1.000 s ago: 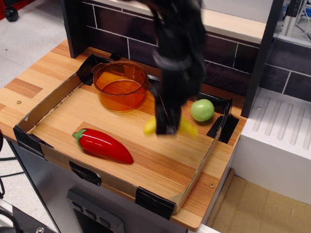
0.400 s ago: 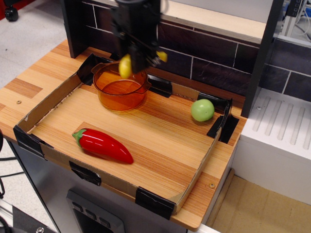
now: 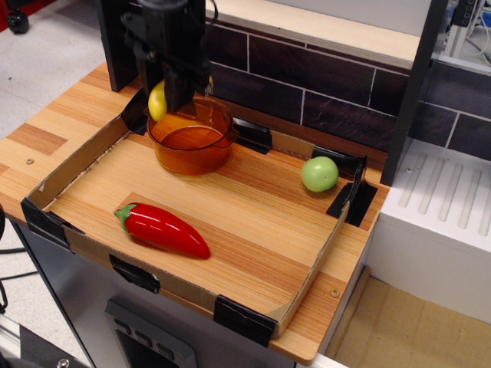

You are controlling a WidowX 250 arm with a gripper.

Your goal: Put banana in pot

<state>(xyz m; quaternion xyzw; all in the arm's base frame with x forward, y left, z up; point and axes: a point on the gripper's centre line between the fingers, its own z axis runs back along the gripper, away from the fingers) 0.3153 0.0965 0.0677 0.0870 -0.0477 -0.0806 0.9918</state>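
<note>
My black gripper (image 3: pixel 175 90) is shut on the yellow banana (image 3: pixel 158 101) and holds it in the air over the back left rim of the pot. Only the banana's left end shows beside the fingers; the rest is hidden behind them. The translucent orange pot (image 3: pixel 190 142) stands upright at the back left of the cardboard tray, and I see nothing inside it.
A red pepper (image 3: pixel 163 229) lies at the tray's front left. A round green fruit (image 3: pixel 319 173) sits at the back right corner. The low cardboard tray wall (image 3: pixel 77 164) rings the wooden board. A dark brick wall (image 3: pixel 307 77) rises just behind the pot.
The gripper lifted the banana from the middle of the tray and carried it up and left, to over the pot's back left rim.
</note>
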